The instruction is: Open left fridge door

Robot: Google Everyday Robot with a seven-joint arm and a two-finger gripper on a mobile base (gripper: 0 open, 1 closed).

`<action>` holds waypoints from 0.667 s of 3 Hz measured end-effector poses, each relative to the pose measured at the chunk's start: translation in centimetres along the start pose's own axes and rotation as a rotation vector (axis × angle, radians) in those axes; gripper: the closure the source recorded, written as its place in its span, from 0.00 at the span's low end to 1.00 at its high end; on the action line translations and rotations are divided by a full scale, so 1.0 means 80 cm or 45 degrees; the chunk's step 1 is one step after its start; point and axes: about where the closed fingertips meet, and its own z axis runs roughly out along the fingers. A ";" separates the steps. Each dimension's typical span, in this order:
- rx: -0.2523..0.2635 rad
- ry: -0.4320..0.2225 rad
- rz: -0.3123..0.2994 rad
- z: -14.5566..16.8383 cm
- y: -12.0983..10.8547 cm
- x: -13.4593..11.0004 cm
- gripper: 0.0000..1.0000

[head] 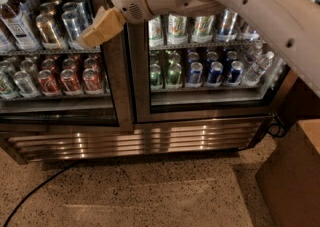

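The left fridge door (pixel 116 88) is a glass pane in a brushed-steel frame, and it looks closed. Behind it are silver and red cans and a bottle. My gripper (pixel 100 27) is tan and hangs in front of the upper right part of that door, next to the steel stile between the two doors. Whether it touches the frame is unclear. My white arm (pixel 235 1) reaches in from the upper right, across the right door (pixel 210 96), which shows green and blue cans.
A steel louvred grille (pixel 135 141) runs below both doors. A black cable (pixel 35 191) lies on the speckled floor at the lower left. A brown cardboard box (pixel 295 181) stands at the lower right.
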 end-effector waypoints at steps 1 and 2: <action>0.088 0.027 0.017 -0.058 0.073 -0.040 0.00; 0.190 0.115 0.059 -0.119 0.134 -0.035 0.00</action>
